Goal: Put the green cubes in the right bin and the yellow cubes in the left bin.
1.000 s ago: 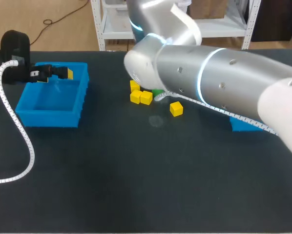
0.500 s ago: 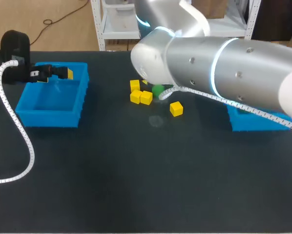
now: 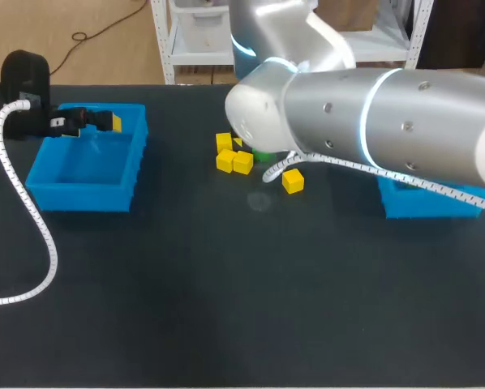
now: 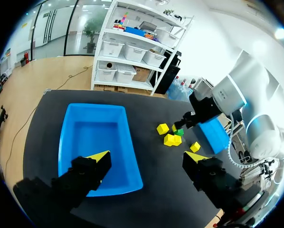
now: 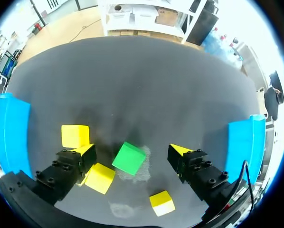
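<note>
From above, my right arm (image 3: 372, 113) stretches in across the table (image 3: 226, 308). It hides its own gripper, so I cannot tell the fingers' spread here, and it covers part of the right bin (image 3: 425, 204). Just below the arm's end lie the yellow cubes (image 3: 242, 162) in a loose cluster, with a sliver of the green cube (image 3: 261, 155) showing among them. The left gripper (image 3: 105, 121) hangs over the far rim of the left bin (image 3: 88, 170). A white coiled cable (image 3: 27, 207) trails beside that bin.

From the left wrist, the left gripper (image 4: 146, 159) is spread wide with nothing between its fingers. The left bin (image 4: 94, 137) lies under and ahead of one finger. Well ahead of the other finger, the right gripper (image 4: 185, 122) is poised over the cubes.

From the right wrist, the right gripper (image 5: 132, 151) stands wide apart. The green cube (image 5: 129, 158) rests on the table between the fingers, turned corner-on and touching neither. One yellow cube sits just ahead of one finger, and another is beside that same finger, close to the green cube. A third lies back toward the wrist. The two bins stand well apart on either side.
</note>
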You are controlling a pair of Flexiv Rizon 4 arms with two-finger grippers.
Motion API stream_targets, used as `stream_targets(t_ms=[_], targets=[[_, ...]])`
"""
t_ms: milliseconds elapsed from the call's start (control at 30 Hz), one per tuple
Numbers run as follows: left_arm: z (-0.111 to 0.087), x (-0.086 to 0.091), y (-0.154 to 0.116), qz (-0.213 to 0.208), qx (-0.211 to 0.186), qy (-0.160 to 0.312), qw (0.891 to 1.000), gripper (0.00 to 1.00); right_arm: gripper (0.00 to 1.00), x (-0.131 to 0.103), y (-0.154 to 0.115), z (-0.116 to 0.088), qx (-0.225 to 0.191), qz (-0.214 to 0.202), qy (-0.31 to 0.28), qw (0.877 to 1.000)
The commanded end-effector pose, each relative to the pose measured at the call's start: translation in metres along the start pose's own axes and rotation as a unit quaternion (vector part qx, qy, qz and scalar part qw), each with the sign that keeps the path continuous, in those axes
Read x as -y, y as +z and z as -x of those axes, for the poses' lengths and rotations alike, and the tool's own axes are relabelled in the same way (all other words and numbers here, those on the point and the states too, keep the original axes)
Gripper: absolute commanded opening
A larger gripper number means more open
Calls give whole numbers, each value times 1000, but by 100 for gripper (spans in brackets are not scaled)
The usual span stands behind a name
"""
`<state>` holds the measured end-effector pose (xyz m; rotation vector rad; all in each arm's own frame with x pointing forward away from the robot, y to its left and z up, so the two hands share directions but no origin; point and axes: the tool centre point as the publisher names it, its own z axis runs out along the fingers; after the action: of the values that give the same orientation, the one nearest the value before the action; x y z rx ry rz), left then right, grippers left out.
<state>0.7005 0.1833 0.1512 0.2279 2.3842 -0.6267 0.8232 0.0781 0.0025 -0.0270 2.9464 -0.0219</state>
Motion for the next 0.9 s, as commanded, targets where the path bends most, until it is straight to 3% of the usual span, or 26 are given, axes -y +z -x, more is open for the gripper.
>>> stream_targets(t_ms=[33, 467, 500, 533, 567, 600, 900], targets=[[-1, -1, 0, -3, 3, 1, 1000, 100, 100, -3, 8, 2, 1, 0, 1, 1000], [-1, -1, 0, -3, 3, 1, 1000, 100, 100, 0, 25, 16, 0, 0, 11, 1000], [-1, -1, 0, -3, 3, 1, 1000, 100, 73, 1, 26, 16, -2, -1, 14, 1000], [-1, -1, 0, -3, 3, 1, 1000, 100, 38, 3, 27, 17, -7, -1, 20, 1000], [-1, -1, 0, -3, 3, 1, 1000, 100, 29, 4, 28, 17, -6, 0, 24, 1000], [-1, -1, 0, -3, 3, 1, 1000, 100, 0, 4, 28, 17, -5, -1, 23, 1000], [-1, -1, 0, -3, 3, 1, 1000, 100, 0, 5, 30, 18, -6, 0, 23, 1000]])
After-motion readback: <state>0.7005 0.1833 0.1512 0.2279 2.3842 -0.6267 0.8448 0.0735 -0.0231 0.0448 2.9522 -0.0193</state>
